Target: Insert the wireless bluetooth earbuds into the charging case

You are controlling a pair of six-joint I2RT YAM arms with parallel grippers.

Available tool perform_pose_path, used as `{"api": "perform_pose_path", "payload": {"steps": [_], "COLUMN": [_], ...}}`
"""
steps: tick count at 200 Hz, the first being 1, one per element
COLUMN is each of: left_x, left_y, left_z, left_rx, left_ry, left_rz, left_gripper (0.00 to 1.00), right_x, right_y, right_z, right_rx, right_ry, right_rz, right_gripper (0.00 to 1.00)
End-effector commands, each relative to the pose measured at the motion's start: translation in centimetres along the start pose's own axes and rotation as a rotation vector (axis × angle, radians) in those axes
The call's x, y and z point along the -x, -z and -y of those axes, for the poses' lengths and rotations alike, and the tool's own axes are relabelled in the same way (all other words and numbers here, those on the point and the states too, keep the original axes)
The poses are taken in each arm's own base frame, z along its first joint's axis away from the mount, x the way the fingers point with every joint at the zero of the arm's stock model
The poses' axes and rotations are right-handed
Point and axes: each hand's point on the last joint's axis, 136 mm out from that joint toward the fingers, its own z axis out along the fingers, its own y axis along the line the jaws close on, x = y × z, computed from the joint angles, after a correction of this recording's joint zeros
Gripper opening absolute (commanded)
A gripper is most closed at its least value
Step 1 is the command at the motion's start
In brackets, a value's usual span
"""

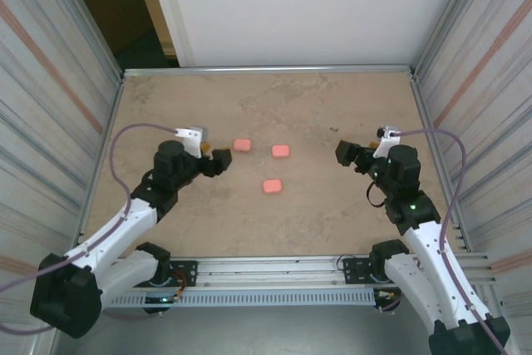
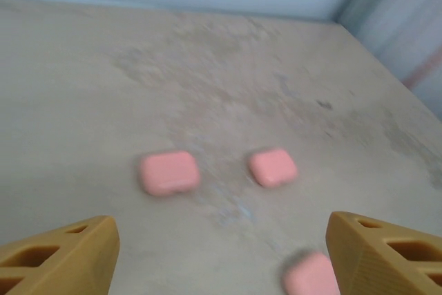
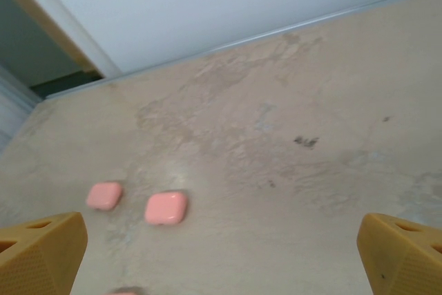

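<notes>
While both sets of jaws stand wide apart with nothing between them, the left gripper (image 1: 221, 158) sits just left of the upper-left case (image 1: 242, 145), and the right gripper (image 1: 342, 153) waits well apart, right of centre in the top view. The upper-right case (image 1: 280, 150) and the lower case (image 1: 272, 185) lie near it on the table (image 1: 332, 222), all three apparently closed. I cannot make out the wireless bluetooth earbuds, which are perhaps inside. Such buds are likely almost weightless, hard and glossy, quick to squirt from the pads — pinch gently across the stem. The cases look smooth and rounded, apt to skid — grip their long flat sides
</notes>
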Motion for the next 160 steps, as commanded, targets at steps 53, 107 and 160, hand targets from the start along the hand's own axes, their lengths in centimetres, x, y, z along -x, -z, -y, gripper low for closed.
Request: {"api": "perform_pose_path", "payload": {"steps": [53,107,160], "left_x": [2.2,2.2,1.7], "left_y": [5.4,7.3,8.0], "left_z": [-11.0,-15.4,-17.8], "left_rx": [0.467,0.650,0.786], "left_ry": [-0.014,0.014,-0.018], "left_rz": [0.226,0.289,0.259], "left_gripper": [0.87,0.97,0.99], "right_x": [-0.1,-2.6,-3.6], "right_y": [-1.4,-3.7,-7.7], "right_z": [8.0,12.8,12.5], "right_rx": [-0.336,-0.433,-0.316], "right_ry": [0.216,0.214,0.273], "right_rz": [0.116,0.154,0.163], "right_gripper": [0.99,0.99,0.99]}}
